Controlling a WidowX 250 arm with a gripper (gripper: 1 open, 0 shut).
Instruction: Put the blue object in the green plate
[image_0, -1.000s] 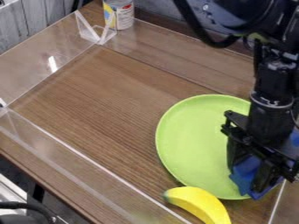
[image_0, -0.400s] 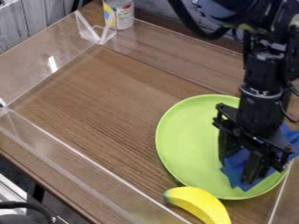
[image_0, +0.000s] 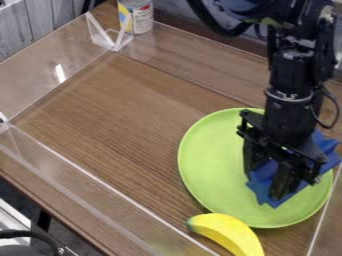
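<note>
The green plate (image_0: 214, 155) lies at the right of the wooden table. My gripper (image_0: 281, 185) points down over the plate's right half, shut on the blue object (image_0: 310, 160). That blue, blocky piece shows beside and below the black fingers, over the plate's right part. Whether it rests on the plate or hangs just above it I cannot tell.
A yellow banana (image_0: 227, 235) lies at the front edge, just below the plate. A clear acrylic wall (image_0: 40, 150) runs along the table's left and front. A can (image_0: 134, 14) and a clear stand (image_0: 104, 36) sit at the far back left.
My gripper has carried the blue object leftward and slightly up in the picture, from the plate's right rim further over the plate. Its jaws stayed shut.
</note>
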